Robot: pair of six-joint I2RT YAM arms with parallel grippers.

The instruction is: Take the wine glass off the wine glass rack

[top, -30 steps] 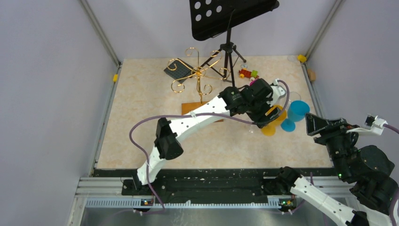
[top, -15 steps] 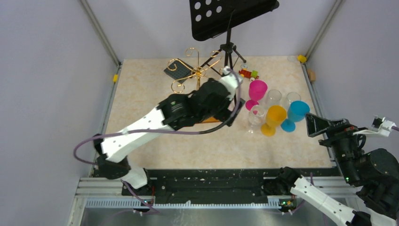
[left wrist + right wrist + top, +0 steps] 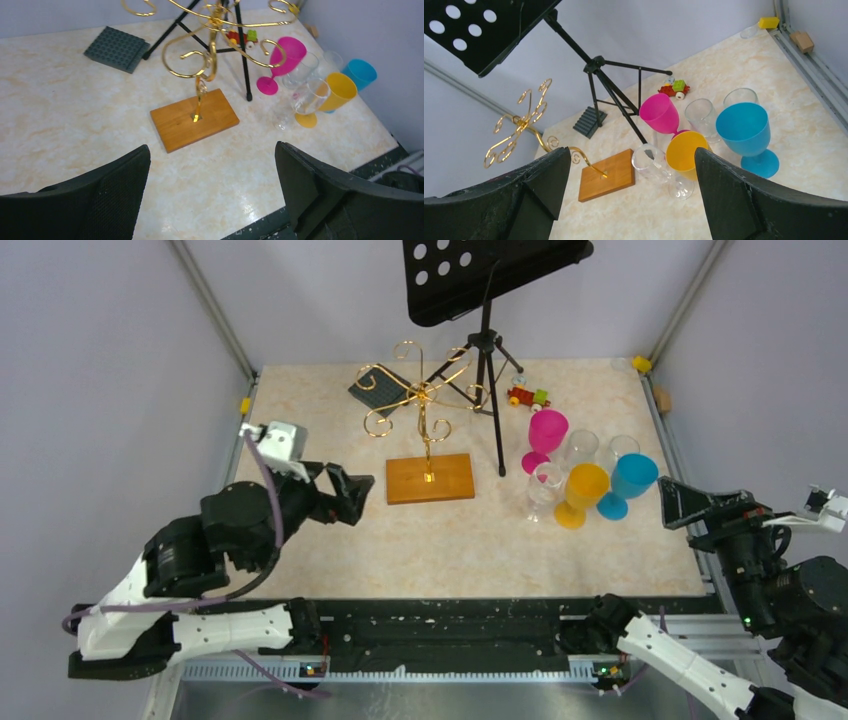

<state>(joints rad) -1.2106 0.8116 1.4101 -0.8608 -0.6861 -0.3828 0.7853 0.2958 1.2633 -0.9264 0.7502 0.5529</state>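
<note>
The wine glass rack (image 3: pixel 422 400) is a gold wire tree on an orange-brown wooden base (image 3: pixel 450 480), and I see no glass on its curled arms (image 3: pixel 200 55). Several wine glasses stand together on the table to its right: pink (image 3: pixel 548 429), yellow (image 3: pixel 585 486), blue (image 3: pixel 634 476) and clear ones (image 3: pixel 545 486). My left gripper (image 3: pixel 358 500) hovers open and empty near the left front of the table, pointing at the base (image 3: pixel 195 119). My right gripper (image 3: pixel 678 508) is open and empty at the right edge, facing the glasses (image 3: pixel 684 152).
A black tripod music stand (image 3: pixel 487 340) stands behind the rack, one leg reaching down between base and glasses. A grey studded plate (image 3: pixel 378 388), a small toy (image 3: pixel 527 396), a yellow block (image 3: pixel 640 364) and a wooden block (image 3: pixel 662 398) lie at the back.
My left arm has swung away from the glasses at the right, back to the near left, its jaws opening wide. The right jaws have also opened wider; the glasses stay standing.
</note>
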